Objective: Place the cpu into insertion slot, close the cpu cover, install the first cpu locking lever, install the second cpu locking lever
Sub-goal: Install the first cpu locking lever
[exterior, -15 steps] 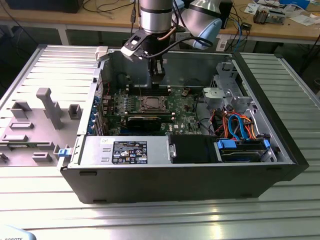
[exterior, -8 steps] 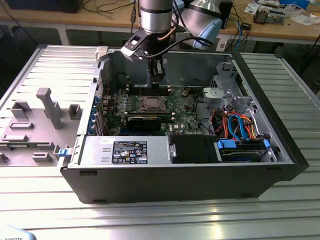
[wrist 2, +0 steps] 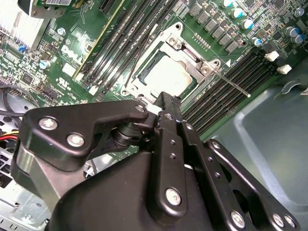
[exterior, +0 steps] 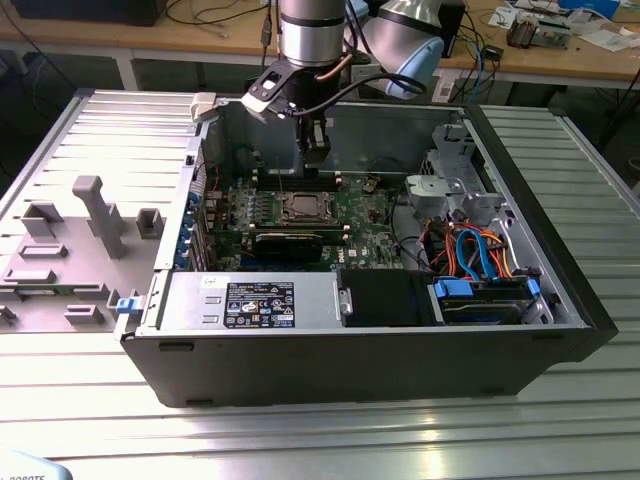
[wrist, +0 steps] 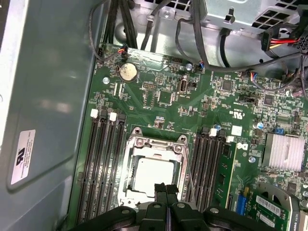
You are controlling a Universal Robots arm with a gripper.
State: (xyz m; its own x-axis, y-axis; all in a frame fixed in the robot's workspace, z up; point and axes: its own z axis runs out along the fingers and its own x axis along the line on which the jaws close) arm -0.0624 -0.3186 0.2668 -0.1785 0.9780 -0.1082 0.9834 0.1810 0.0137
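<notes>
Inside the open computer case, exterior view: my gripper hangs just above the socket, tips hard to make out against the dark back wall. The cpu is a small pale square below it. Long black card just in front of the socket, drive cage toward the exterior view's right, grey fixture tray outside the case on the exterior view's left. Arm drops in straight from above, wrist vertical.

Second wrist view: my own gripper body hides much of the board. The cpu sits in the socket, cpu cover flat around it, chip showing through the window. Thin lever rod juts out over the memory slots; probably unlatched, can't confirm.

First wrist view: my fingers are pressed together, nothing between them, poised over the cover's near edge and hiding it. Coin battery and heatsink well apart from the socket.
</notes>
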